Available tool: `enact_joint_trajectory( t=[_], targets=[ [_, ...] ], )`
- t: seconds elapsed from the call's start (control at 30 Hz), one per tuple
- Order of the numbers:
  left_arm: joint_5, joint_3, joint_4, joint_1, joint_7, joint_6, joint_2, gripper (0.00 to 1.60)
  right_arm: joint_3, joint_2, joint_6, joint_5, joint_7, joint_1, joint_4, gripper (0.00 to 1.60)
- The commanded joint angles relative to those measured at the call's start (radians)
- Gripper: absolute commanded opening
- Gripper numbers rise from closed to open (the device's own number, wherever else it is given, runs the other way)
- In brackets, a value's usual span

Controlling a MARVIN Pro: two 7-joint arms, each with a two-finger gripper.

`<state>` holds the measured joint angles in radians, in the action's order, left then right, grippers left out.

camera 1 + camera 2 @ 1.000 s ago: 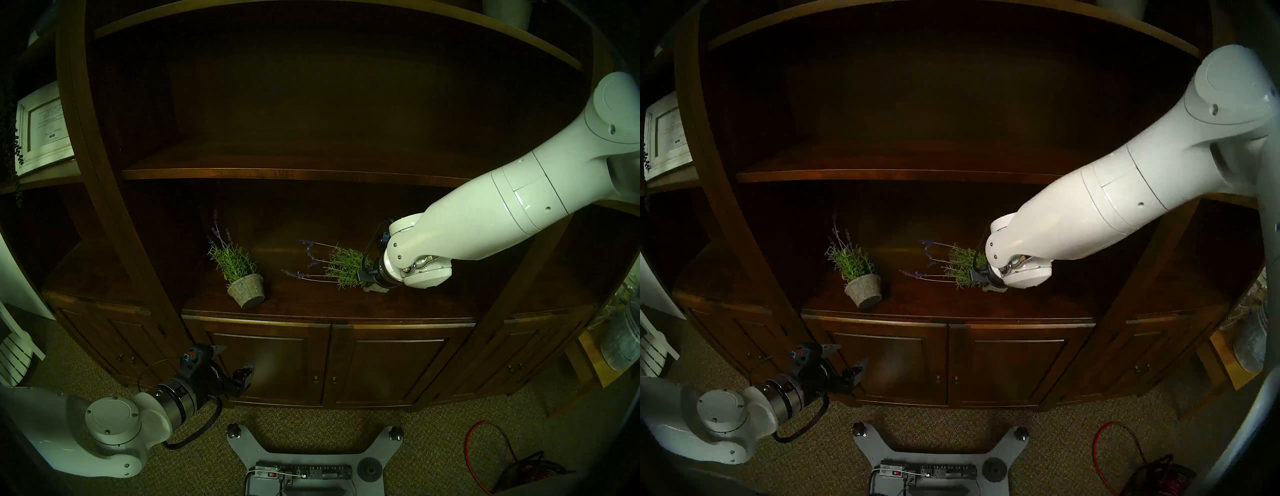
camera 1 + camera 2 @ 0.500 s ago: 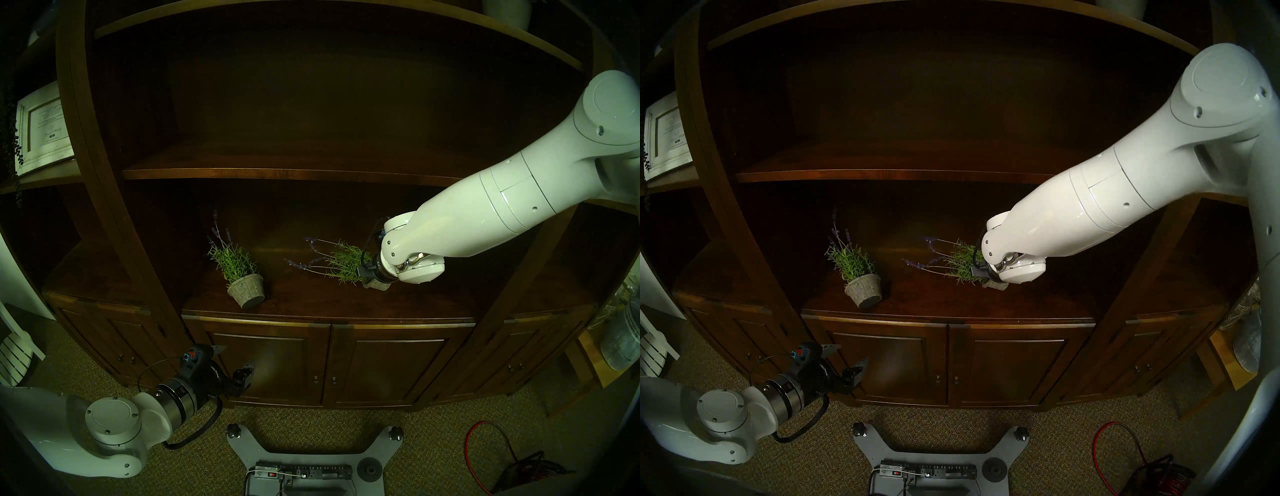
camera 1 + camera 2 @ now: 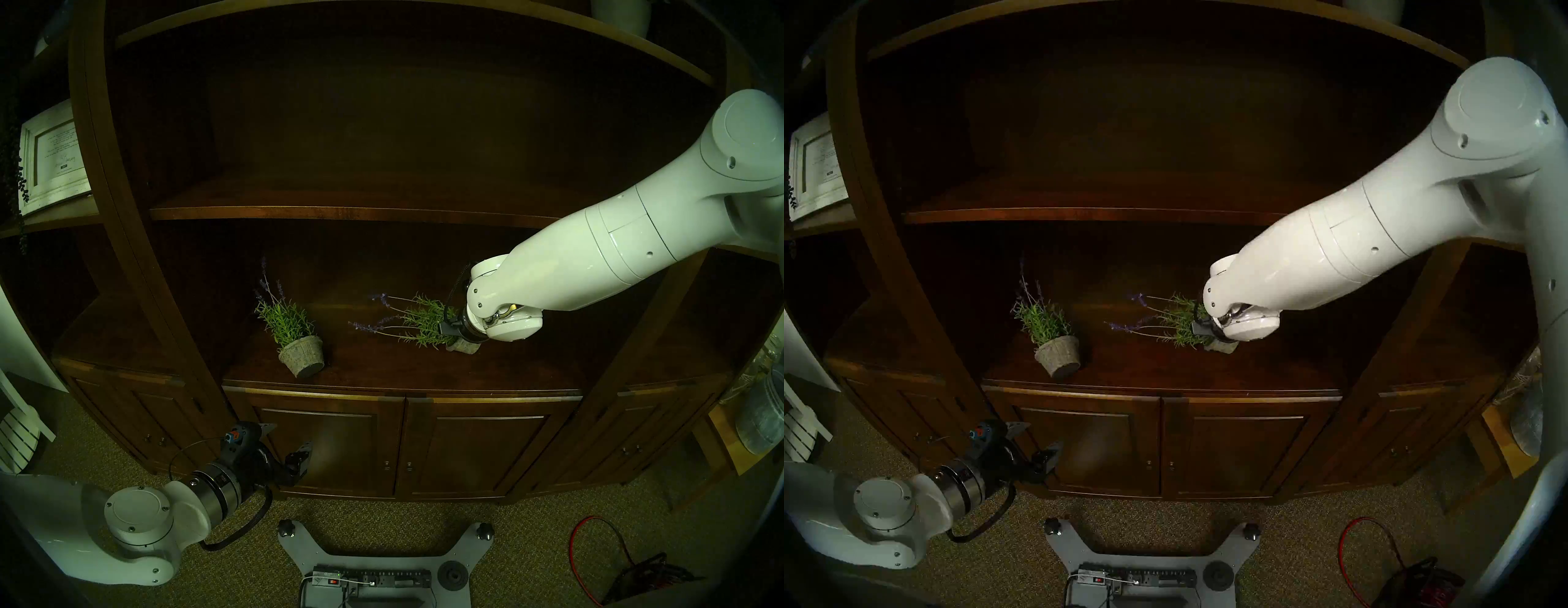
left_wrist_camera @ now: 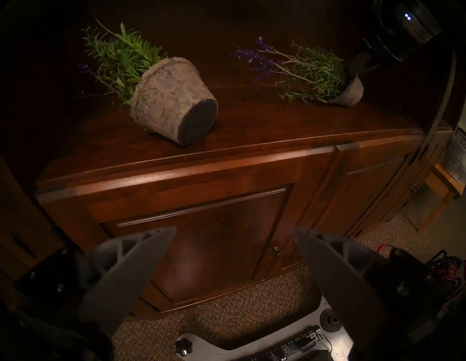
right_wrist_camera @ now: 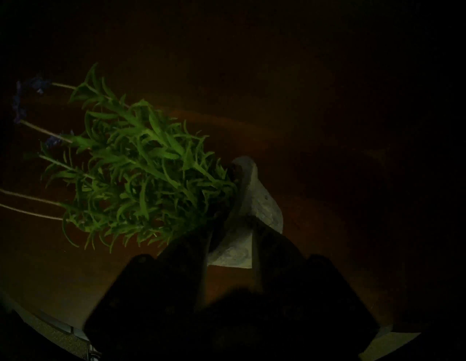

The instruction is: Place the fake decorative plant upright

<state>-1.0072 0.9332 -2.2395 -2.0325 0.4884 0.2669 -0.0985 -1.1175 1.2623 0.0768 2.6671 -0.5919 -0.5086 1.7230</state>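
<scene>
The cabinet (image 3: 399,392) carries everything here, its broad lower shelf holding two fallen plants under a second shelf board (image 3: 339,212) that leaves limited headroom above them.

The right arm (image 3: 594,271) reaches in from 2 o'clock, low under that board, likely because the pot it wants lies deep on the shelf. The left arm (image 3: 140,526) waits at 7 o'clock near the floor, out of the way; the left gripper (image 4: 233,252) has its fingers spread apart with nothing between them, facing the cabinet doors.

The plant being handled (image 3: 418,325) lies right of centre, at about 3 o'clock on the shelf, stems and purple tips pointing toward 9 o'clock, its pot (image 5: 254,209) tipped with the base partly raised. The right gripper (image 5: 230,242) is clamped across the pot's rim, one finger inside by the leaves and one outside; gripping the stiff rim rather than the soft foliage probably gives firm leverage for turning it onto its base.

The second plant (image 3: 288,329) rests on its side at 9 o'clock, well apart, pot bottom facing the front edge. It seems clear of the swing. The long stems reaching out along the shelf look like the main hindrance.
</scene>
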Motion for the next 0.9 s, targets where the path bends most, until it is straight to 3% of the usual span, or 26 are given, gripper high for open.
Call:
enact_joint_trajectory(
  t=[0.0, 0.2, 0.87],
  targets=[
    [0.001, 0.011, -0.011, 0.009, 0.002, 0.008, -0.001, 1.6, 0.002, -0.05, -0.028, 0.01, 0.057, -0.003, 0.003, 0.04],
    [0.001, 0.011, -0.011, 0.01, 0.002, 0.008, -0.001, 1.6, -0.012, -0.136, -0.059, 0.031, 0.136, -0.022, -0.015, 0.0],
    [0.001, 0.01, -0.011, 0.01, 0.002, 0.008, -0.001, 1.6, -0.038, -0.242, -0.148, 0.103, 0.318, -0.011, -0.087, 0.0]
  ],
)
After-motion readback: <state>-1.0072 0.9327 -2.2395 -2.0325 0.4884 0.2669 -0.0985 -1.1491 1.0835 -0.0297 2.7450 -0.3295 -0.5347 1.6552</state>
